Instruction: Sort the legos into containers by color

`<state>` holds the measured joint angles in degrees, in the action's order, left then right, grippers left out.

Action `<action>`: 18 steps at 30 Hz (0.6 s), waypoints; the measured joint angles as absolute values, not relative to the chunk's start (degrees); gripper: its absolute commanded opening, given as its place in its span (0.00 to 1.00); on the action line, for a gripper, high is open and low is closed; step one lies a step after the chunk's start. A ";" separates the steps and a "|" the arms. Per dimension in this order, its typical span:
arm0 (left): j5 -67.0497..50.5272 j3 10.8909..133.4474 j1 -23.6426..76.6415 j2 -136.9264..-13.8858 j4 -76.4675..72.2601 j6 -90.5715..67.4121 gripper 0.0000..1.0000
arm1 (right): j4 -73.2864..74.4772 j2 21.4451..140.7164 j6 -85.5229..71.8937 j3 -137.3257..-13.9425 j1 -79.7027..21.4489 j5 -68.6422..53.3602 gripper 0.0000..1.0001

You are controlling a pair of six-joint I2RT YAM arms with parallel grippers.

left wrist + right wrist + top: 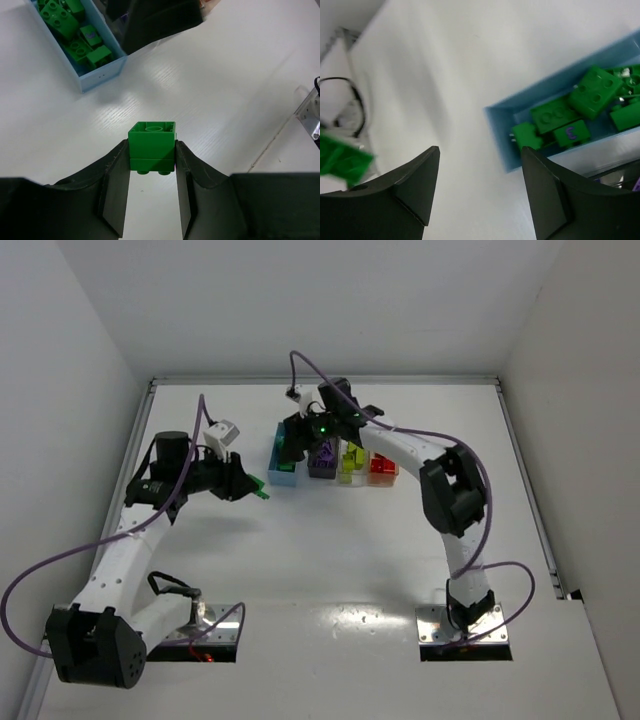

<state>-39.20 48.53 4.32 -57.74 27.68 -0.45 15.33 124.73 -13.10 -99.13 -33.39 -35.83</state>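
The left gripper (pixel 151 153) is pinched tight on a green lego (pixel 151 139) above the counter (pixel 225 95), near the blue bin (pixel 498 135). The right gripper (pixel 480 155) hangs open and empty over that bin's end.

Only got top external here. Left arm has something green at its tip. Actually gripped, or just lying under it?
Observer: Gripped. The left wrist view shows the left gripper shut on a green lego, pinched on both sides.
Operator: Right gripper empty? Can't make out its jaws from above.
Observer: Empty. In the right wrist view the right gripper is open with nothing between its fingers, over the end of the blue bin.
Operator: What's in that bin?
Observer: Only green legos show in it. One carries a small purple mark.
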 measured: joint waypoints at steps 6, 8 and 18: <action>-41.93 49.04 1.69 -60.16 27.68 -0.89 0.00 | 8.86 109.97 -14.20 -87.66 -31.68 -43.97 0.67; -42.68 49.12 0.14 -61.25 27.18 -2.39 0.00 | 8.67 105.89 -13.23 -84.47 -31.51 -45.10 0.67; -47.99 48.34 -2.61 -61.89 17.10 -16.40 0.00 | 10.44 101.25 -6.22 -77.45 -38.11 -38.89 0.68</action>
